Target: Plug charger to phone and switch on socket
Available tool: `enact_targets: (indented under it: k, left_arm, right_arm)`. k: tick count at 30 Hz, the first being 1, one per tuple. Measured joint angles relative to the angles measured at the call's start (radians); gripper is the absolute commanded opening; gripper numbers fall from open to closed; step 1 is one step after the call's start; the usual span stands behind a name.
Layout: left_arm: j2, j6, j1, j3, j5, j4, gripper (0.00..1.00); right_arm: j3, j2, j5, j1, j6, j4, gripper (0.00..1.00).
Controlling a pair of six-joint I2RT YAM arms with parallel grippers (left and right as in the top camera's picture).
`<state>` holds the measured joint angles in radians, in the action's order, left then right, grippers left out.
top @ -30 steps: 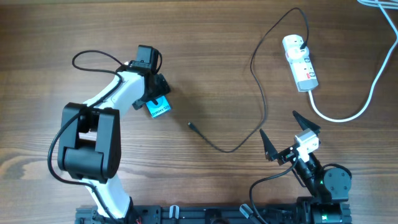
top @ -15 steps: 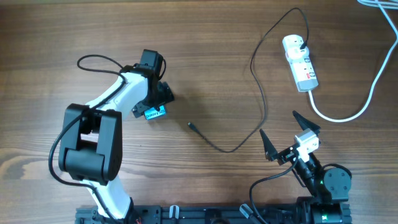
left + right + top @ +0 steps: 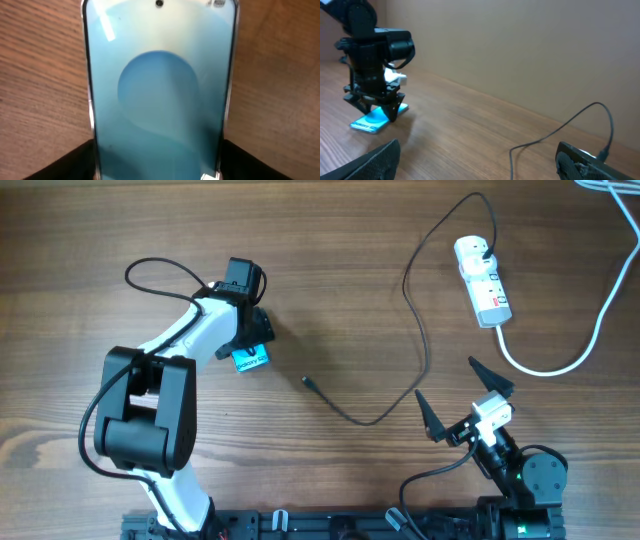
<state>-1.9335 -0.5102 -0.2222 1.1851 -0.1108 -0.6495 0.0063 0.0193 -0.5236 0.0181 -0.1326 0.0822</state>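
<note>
Brown wood-grain tabletop [image 3: 330,260] filled the overhead view. On its left side a small rectangular smartphone [image 3: 157,100] lay flat and screen-up. Its teal-blue display showed a rounded blue shape on a paler ground, with a camera dot at 1 end. The left gripper [image 3: 254,340] stood over it, its 2 black fingers [image 3: 60,165] closed against the smartphone's long edges. A long thin black charger cable [image 3: 425,365] ran from the short white power strip [image 3: 481,280] at the far right. Its small connector tip [image 3: 307,381] lay on bare wood, near the smartphone but apart from it. The right gripper [image 3: 444,377] was spread wide, holding nothing, beside the cable's bend. A thick white cord [image 3: 560,365] curved away from the power strip.
</note>
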Motion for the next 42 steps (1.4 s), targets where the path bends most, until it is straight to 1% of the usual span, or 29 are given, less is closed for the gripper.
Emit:
enact_targets:
  k: [4, 6, 9, 11, 12, 16, 17, 20, 25, 26, 29, 31, 32, 34, 37, 39, 42]
  left_arm:
    - [0.002, 0.005, -0.005, 0.006, 0.034, -0.045, 0.71]
    - [0.002, 0.005, -0.014, 0.008, 0.046, -0.077, 0.76]
    - [0.003, 0.004, -0.035, 0.008, 0.065, -0.112, 0.80]
    - [0.003, 0.004, -0.048, 0.008, 0.071, -0.118, 0.90]
    - [0.003, 0.003, -0.053, 0.008, 0.073, -0.116, 0.91]
    - [0.006, 0.004, -0.058, 0.006, 0.076, -0.082, 0.91]
    - [0.007, 0.004, -0.057, 0.005, 0.075, -0.063, 0.91]
    - [0.008, -0.017, -0.049, 0.005, 0.076, -0.038, 0.89]
    - [0.008, -0.049, -0.038, 0.005, 0.084, -0.034, 0.86]
    - [0.009, -0.050, -0.037, 0.005, 0.083, -0.035, 0.87]
    - [0.009, -0.053, -0.037, 0.006, 0.083, -0.041, 0.97]
    - [0.009, -0.053, -0.037, 0.008, 0.087, -0.055, 0.99]
    - [0.009, -0.053, -0.037, 0.008, 0.087, -0.066, 1.00]
    - [0.009, -0.053, -0.037, 0.008, 0.085, -0.082, 1.00]
    - [0.009, -0.053, -0.037, 0.008, 0.085, -0.087, 0.99]
    - [0.009, -0.053, -0.037, 0.008, 0.084, -0.087, 0.92]
    - [0.008, -0.043, -0.037, 0.007, 0.079, -0.084, 0.89]
  right_arm:
    - [0.000, 0.000, -0.027, 0.000, 0.060, 0.000, 1.00]
    - [0.007, 0.000, -0.037, 0.000, 0.085, -0.007, 1.00]
    - [0.051, 0.010, -0.046, 0.000, 0.106, -0.045, 1.00]
    - [0.130, 0.052, -0.053, 0.000, 0.114, -0.120, 1.00]
    - [0.172, 0.080, -0.055, 0.000, 0.116, -0.164, 1.00]
    - [0.328, 0.255, -0.079, 0.000, 0.118, -0.274, 1.00]
    - [0.385, 0.330, -0.098, 0.000, 0.116, -0.313, 1.00]
    - [0.477, 0.493, -0.162, -0.001, 0.108, -0.348, 1.00]
    - [0.515, 0.732, -0.248, -0.001, 0.114, -0.252, 1.00]
    - [0.515, 0.771, -0.259, -0.001, 0.145, -0.218, 1.00]
    - [0.517, 0.863, -0.323, -0.002, 0.320, -0.155, 1.00]
    - [0.517, 0.913, -0.362, -0.002, 0.425, -0.155, 0.99]
    - [0.517, 0.943, -0.376, -0.002, 0.467, -0.156, 0.96]
    - [0.518, 1.001, -0.395, -0.002, 0.529, -0.167, 0.92]
    - [0.518, 1.070, -0.409, -0.002, 0.578, -0.211, 0.92]
    - [0.518, 1.102, -0.415, -0.002, 0.594, -0.220, 0.92]
    - [0.518, 1.127, -0.419, -0.001, 0.600, -0.238, 0.92]
